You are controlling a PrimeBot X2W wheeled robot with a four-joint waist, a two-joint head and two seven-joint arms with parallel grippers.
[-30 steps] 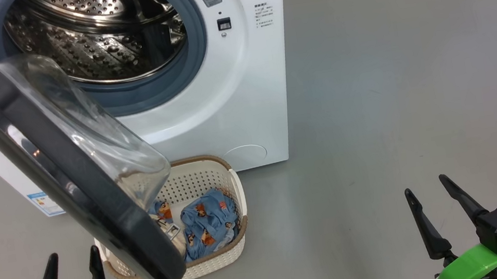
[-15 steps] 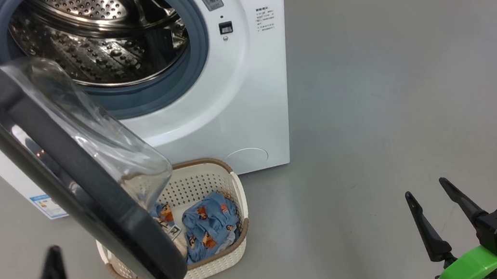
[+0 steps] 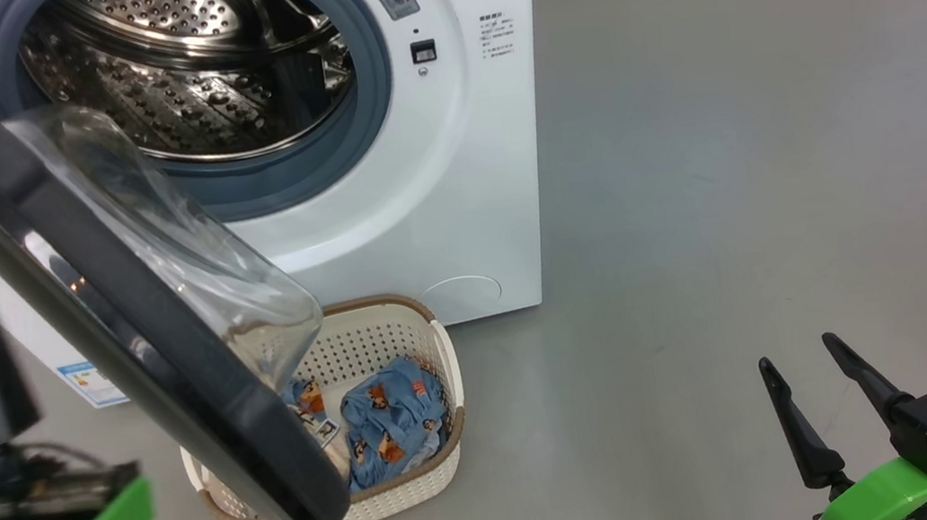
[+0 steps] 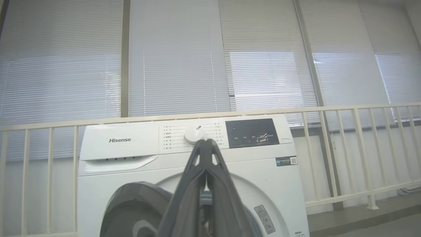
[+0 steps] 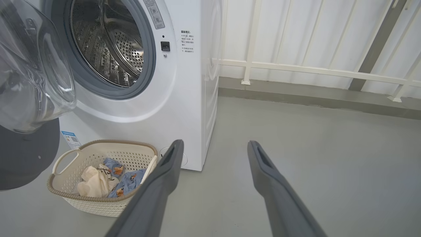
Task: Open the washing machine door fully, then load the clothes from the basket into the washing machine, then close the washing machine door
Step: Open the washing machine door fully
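Two grippers, both empty: the left gripper (image 4: 205,142) is raised beside the door (image 3: 113,282) with its fingers pressed together, and the right gripper (image 3: 796,351) hangs spread wide over the floor, well apart from the basket (image 3: 442,363). The door stands only partway out, its lower edge over the basket, so step one looks unfinished. The clothes (image 3: 386,416) lie in the basket, just before the machine (image 3: 456,207); its drum (image 3: 195,89) looks bare. Loading and closing remain.

Smooth grey floor (image 3: 732,168), cream railing (image 4: 345,108) with upright bars along the back, tall windows behind it covered by closed white blinds (image 4: 177,59), soft daylight glowing through the slats, low grey kerb (image 5: 296,98) under the railing
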